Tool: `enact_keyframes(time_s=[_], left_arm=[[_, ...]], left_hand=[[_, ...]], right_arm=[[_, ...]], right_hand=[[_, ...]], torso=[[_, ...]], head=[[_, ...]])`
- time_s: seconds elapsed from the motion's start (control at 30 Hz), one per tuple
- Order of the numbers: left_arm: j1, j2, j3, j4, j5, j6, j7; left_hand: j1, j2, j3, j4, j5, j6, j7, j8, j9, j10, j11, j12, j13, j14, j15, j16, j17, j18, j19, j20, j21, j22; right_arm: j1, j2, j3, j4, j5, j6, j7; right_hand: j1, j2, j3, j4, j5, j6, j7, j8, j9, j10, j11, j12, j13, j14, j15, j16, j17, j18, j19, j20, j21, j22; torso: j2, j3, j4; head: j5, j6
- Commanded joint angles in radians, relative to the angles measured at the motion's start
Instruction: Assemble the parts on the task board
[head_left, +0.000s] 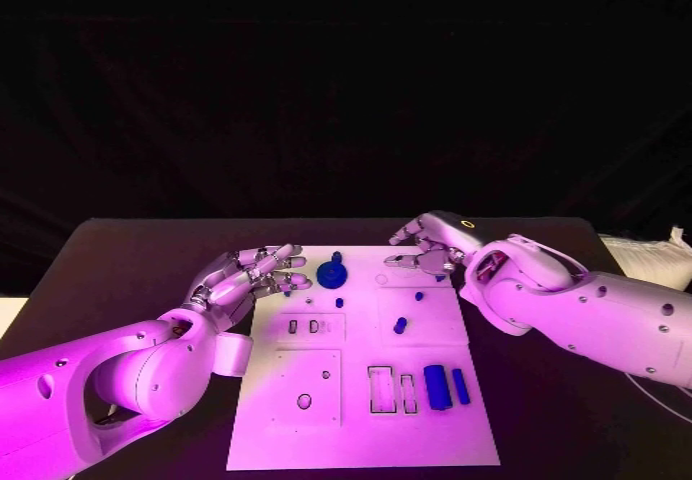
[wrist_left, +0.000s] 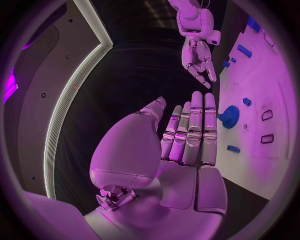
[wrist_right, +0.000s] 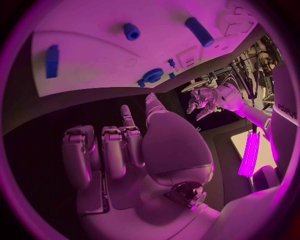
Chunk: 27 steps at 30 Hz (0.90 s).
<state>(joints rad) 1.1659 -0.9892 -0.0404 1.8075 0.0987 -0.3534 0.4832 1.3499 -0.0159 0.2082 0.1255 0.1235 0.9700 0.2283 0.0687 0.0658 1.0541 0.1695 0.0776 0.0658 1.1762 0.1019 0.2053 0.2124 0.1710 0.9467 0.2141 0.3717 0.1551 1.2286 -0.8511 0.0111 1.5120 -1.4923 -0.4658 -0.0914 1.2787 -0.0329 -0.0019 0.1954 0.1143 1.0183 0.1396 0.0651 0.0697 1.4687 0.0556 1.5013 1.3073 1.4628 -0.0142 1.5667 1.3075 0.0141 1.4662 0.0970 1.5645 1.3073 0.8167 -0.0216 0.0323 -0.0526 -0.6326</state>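
Note:
The white task board (head_left: 361, 420) lies in the middle of the black table. A blue gear-shaped part (head_left: 333, 272) stands near its far edge, also seen as the gear (wrist_left: 229, 116) and the gear (wrist_right: 150, 76). Small blue parts (head_left: 401, 325) lie mid-board. A blue cylinder (head_left: 436, 386) and a blue bar (head_left: 462, 386) lie at the near right. My left hand (head_left: 260, 275) hovers at the board's far left corner, fingers straight and spread, holding nothing. My right hand (head_left: 426, 250) hangs over the far edge, fingers loosely bent and apart, empty.
Several slots and holes (head_left: 389, 388) are cut into the board's near half. Black table (head_left: 130, 260) surrounds the board on all sides. A pale object (head_left: 646, 250) sits off the table's right edge.

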Motion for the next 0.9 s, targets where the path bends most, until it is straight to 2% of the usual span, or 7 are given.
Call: enact_keyframes(time_s=[0.03, 0.17, 0.27, 0.37, 0.57, 0.77, 0.9], left_arm=[[0.001, 0.003, 0.000, -0.005, 0.000, 0.023, 0.007], [0.000, 0.010, 0.000, -0.015, 0.000, 0.026, 0.007], [0.000, 0.014, 0.000, -0.020, 0.000, 0.028, 0.007], [-0.001, 0.017, -0.001, -0.024, 0.000, 0.029, 0.008], [-0.001, 0.020, -0.001, -0.029, 0.000, 0.029, 0.004], [-0.001, 0.021, -0.001, -0.033, 0.000, 0.029, 0.003], [-0.001, 0.021, -0.002, -0.034, 0.000, 0.026, 0.001]], left_hand=[[0.006, 0.003, 0.001, -0.004, 0.001, -0.007, 0.004, -0.003, -0.001, -0.007, -0.001, -0.003, -0.001, -0.002, 0.004, -0.003, 0.002, 0.010, -0.006, -0.001, -0.003, -0.001], [0.006, 0.003, 0.001, -0.004, 0.001, -0.007, 0.004, -0.003, -0.001, -0.007, -0.001, -0.003, -0.001, -0.002, 0.004, -0.003, 0.002, 0.010, -0.006, -0.001, -0.003, -0.001], [0.006, 0.003, 0.001, -0.004, 0.001, -0.007, 0.004, -0.003, -0.001, -0.007, -0.001, -0.003, -0.001, -0.002, 0.004, -0.003, 0.002, 0.010, -0.006, -0.001, -0.003, -0.001], [0.007, 0.004, 0.002, -0.005, 0.001, -0.007, 0.003, -0.003, -0.001, -0.007, -0.001, -0.003, -0.001, -0.002, 0.004, -0.003, 0.002, 0.010, -0.006, -0.001, -0.003, -0.001], [0.007, 0.004, 0.002, -0.005, 0.001, -0.007, 0.003, -0.003, -0.001, -0.007, -0.001, -0.003, -0.001, -0.002, 0.004, -0.003, 0.002, 0.010, -0.006, -0.001, -0.003, -0.001], [0.009, 0.005, 0.004, -0.007, 0.002, -0.006, 0.003, -0.003, 0.000, -0.007, -0.001, -0.003, -0.001, -0.002, 0.004, -0.003, 0.003, 0.011, -0.006, -0.001, -0.003, -0.002], [0.010, 0.005, 0.005, -0.008, 0.002, -0.006, 0.003, -0.002, 0.000, -0.007, -0.001, -0.003, -0.001, -0.002, 0.004, -0.004, 0.003, 0.011, -0.006, -0.001, -0.003, -0.002]], right_arm=[[0.000, -0.046, 0.001, 0.016, 0.183, 0.054, 0.119], [0.000, -0.116, 0.001, 0.020, 0.228, 0.102, 0.144], [-0.001, -0.149, 0.001, 0.013, 0.239, 0.117, 0.150], [-0.001, -0.169, 0.001, 0.005, 0.230, 0.121, 0.151], [-0.003, -0.176, 0.001, -0.025, 0.202, 0.130, 0.147], [-0.018, -0.154, 0.000, -0.063, 0.186, 0.135, 0.146], [-0.029, -0.140, 0.000, -0.081, 0.183, 0.138, 0.148]], right_hand=[[0.058, -0.017, 0.007, -0.042, 0.018, -0.013, 0.005, -0.002, -0.002, 0.077, 0.002, -0.006, 0.227, 0.108, 0.002, 0.004, 0.263, -0.014, 0.105, -0.001, 0.006, 0.263], [0.125, -0.038, 0.013, -0.097, 0.007, -0.029, 0.009, -0.002, -0.002, 0.077, 0.006, -0.006, 0.227, 0.108, 0.005, 0.004, 0.263, -0.014, 0.105, 0.002, 0.006, 0.263], [0.154, -0.041, 0.020, -0.122, 0.044, -0.032, 0.011, -0.001, -0.002, 0.075, 0.007, -0.010, 0.226, 0.108, 0.006, 0.004, 0.263, -0.014, 0.105, 0.003, 0.006, 0.263], [0.154, -0.043, 0.019, -0.125, 0.052, -0.030, 0.011, 0.000, -0.001, 0.074, 0.007, -0.012, 0.225, 0.108, 0.006, 0.004, 0.263, -0.014, 0.105, 0.004, 0.006, 0.263], [0.144, -0.045, 0.014, -0.122, 0.052, -0.026, 0.010, 0.002, 0.000, 0.074, 0.007, -0.013, 0.224, 0.108, 0.006, 0.004, 0.263, -0.014, 0.105, 0.004, 0.006, 0.263], [0.138, -0.045, 0.012, -0.119, 0.051, -0.024, 0.010, 0.002, 0.000, 0.074, 0.006, -0.012, 0.224, 0.108, 0.006, 0.004, 0.263, -0.014, 0.105, 0.004, 0.006, 0.263], [0.136, -0.043, 0.012, -0.118, 0.051, -0.022, 0.009, 0.003, 0.001, 0.075, 0.006, -0.012, 0.225, 0.108, 0.006, 0.004, 0.263, -0.014, 0.105, 0.004, 0.006, 0.263]], torso=[[-0.001, 0.0036, -0.0103], [0.000, 0.0077, -0.0133], [-0.001, 0.0089, -0.0149], [-0.001, 0.0110, -0.0152], [0.000, 0.0101, -0.0145], [0.000, 0.0096, -0.0139], [0.000, 0.0078, -0.0126]], head=[[-0.005, 0.004], [-0.009, 0.007], [-0.009, 0.006], [-0.009, 0.008], [-0.010, 0.007], [-0.009, 0.003], [-0.008, -0.001]])
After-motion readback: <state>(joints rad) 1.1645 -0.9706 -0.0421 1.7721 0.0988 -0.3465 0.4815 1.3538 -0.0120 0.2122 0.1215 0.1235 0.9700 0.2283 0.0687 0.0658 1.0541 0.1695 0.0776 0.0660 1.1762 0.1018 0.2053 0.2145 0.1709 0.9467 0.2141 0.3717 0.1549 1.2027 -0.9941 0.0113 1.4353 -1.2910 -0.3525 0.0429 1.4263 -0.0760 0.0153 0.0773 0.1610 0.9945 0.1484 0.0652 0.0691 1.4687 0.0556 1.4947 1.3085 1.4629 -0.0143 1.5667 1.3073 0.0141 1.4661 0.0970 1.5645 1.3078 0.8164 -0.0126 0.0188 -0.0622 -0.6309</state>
